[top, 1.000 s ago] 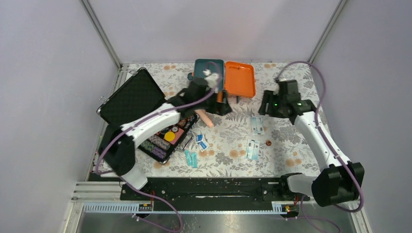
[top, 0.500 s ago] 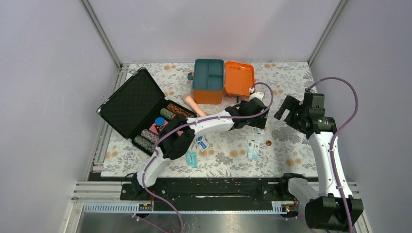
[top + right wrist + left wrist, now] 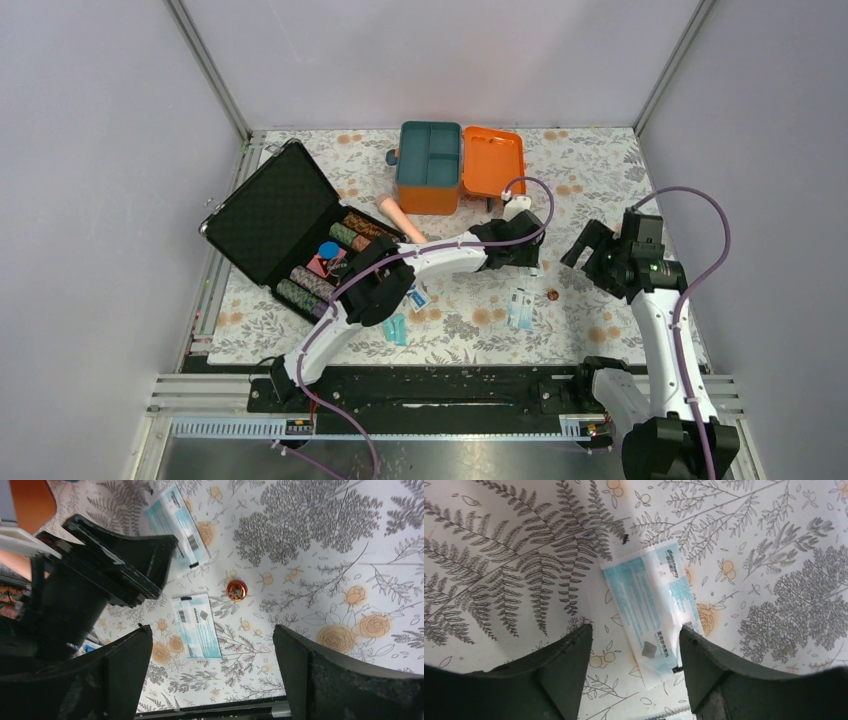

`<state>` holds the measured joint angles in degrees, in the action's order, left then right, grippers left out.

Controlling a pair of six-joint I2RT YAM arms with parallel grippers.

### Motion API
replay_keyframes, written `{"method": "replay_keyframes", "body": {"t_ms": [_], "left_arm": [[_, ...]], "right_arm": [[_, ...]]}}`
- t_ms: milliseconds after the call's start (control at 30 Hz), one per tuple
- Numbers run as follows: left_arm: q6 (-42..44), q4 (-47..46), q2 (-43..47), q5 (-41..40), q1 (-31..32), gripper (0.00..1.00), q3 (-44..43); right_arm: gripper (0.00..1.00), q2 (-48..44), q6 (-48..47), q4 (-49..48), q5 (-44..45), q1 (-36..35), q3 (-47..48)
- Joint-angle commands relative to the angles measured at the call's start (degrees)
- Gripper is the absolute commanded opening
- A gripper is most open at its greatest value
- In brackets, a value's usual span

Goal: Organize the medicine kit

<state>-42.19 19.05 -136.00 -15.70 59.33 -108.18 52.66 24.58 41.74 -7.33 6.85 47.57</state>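
Beneath the spread left hand a sachet lies, corner hidden; right hand spread, empty

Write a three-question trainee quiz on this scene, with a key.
1. True or false: the medicine kit is shut.
2. What lies under the left gripper, between its fingers? A) a blue-and-white packet B) a poker chip C) a pink tube
3. Is the right gripper open or shut?
Key: 1 false, it stands open; 2 A; 3 open.
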Motion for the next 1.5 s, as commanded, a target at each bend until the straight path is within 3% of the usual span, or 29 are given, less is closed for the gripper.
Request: {"method": "replay_keyframes", "body": {"t_ms": [0, 267, 367, 400, 467, 567, 633, 700, 867, 1000, 1067, 1267, 1467], "left_arm": [[-2.47, 9.06, -2.24, -2.89, 0.06, 0.59, 2.29], [3.91, 11.07, -1.04, -4.85, 0.00, 0.50, 9.03], [5.74, 10.67, 0.19, -4.68, -0.09, 0.13, 8.16], [6.02, 10.06, 1.77, -4.37, -0.09, 0.08, 7.98], [6.34, 6.90, 5.58, -3.49, -0.30, 0.06, 8.23], [7.81, -2.84, 11.15, 0.33, -0.54, 0.13, 10.17], [8.49, -7.65, 12.40, 2.91, -0.45, 0.08, 10.30], [9.01, -13.29, 12.14, 8.73, -0.53, 0.00, 10.53], [4.30, -20.30, 6.64, 22.32, -0.70, 0.00, 6.74], [-4.56, -14.03, -2.45, 24.82, -1.78, 0.00, -1.30], [-6.85, -15.23, -3.40, 23.17, -2.47, 0.00, 1.09], [-6.56, -7.48, -1.58, 21.18, -5.83, 0.00, 6.28], [-4.40, -1.48, 4.71, 20.49, -10.18, 0.00, 16.21]], "right_arm": [[0.96, -1.89, 2.57, 0.58, -2.52, 0.35, -3.42], [0.92, 1.50, 9.65, -6.54, -8.57, 0.35, -9.00], [0.92, 2.76, 8.51, -6.59, -8.34, 0.35, -7.72], [0.92, 2.92, 8.07, -6.56, -8.39, 0.35, -7.18], [0.93, 2.67, 7.33, -6.58, -8.96, 0.44, -6.01], [0.93, 2.28, 6.45, -7.25, -11.08, 0.44, -4.07], [0.93, 1.97, 6.03, -7.19, -11.16, 0.44, -2.95], [0.93, 1.93, 5.74, -7.18, -11.16, 0.44, -2.20], [0.93, 2.63, 5.18, -6.94, -11.19, 0.87, -1.39], [0.93, 3.15, 4.66, -6.17, -10.54, 1.04, -1.94], [0.93, 3.61, 4.20, -5.81, -10.27, 1.21, -1.72], [0.94, 6.26, 3.66, -6.41, -8.33, 1.30, -1.51], [0.94, 11.03, 8.62, -14.63, -14.03, 1.23, -6.33]]}}
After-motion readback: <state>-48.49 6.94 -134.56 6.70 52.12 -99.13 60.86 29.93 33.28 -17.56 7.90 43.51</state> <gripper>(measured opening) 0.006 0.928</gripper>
